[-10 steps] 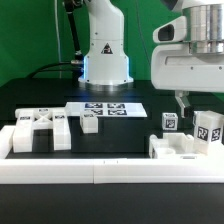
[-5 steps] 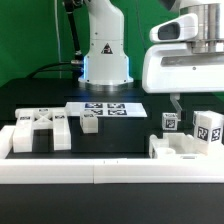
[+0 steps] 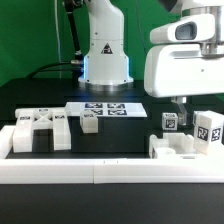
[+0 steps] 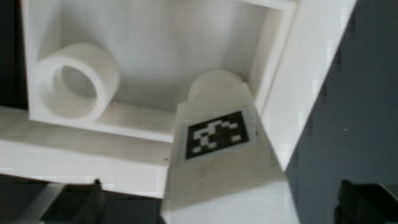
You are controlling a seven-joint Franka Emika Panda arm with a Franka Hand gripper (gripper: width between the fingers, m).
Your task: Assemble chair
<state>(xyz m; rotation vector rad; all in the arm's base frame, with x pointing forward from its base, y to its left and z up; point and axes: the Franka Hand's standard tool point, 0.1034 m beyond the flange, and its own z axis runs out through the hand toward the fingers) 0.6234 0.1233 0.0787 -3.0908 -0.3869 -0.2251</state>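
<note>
The chair's white tagged parts lie spread on the black table. In the exterior view, a cluster of blocky parts (image 3: 40, 128) lies at the left, with a small cube (image 3: 90, 121) beside it. At the right are a small tagged post (image 3: 170, 122), a tagged block (image 3: 208, 127) and a flat slab (image 3: 178, 148). My gripper (image 3: 181, 102) hangs just above the post, open and empty. In the wrist view, my gripper (image 4: 222, 200) straddles a tagged white part (image 4: 217, 135). Its dark fingertips (image 4: 80, 195) stand well clear of that part. A white piece with a round hole (image 4: 75, 80) lies beside it.
The marker board (image 3: 108, 108) lies flat at the middle back, in front of the robot base (image 3: 104, 50). A long plain white border rail (image 3: 110, 172) runs along the front edge. A green backdrop stands behind.
My gripper has turned in place above the right-hand parts. No part has moved.
</note>
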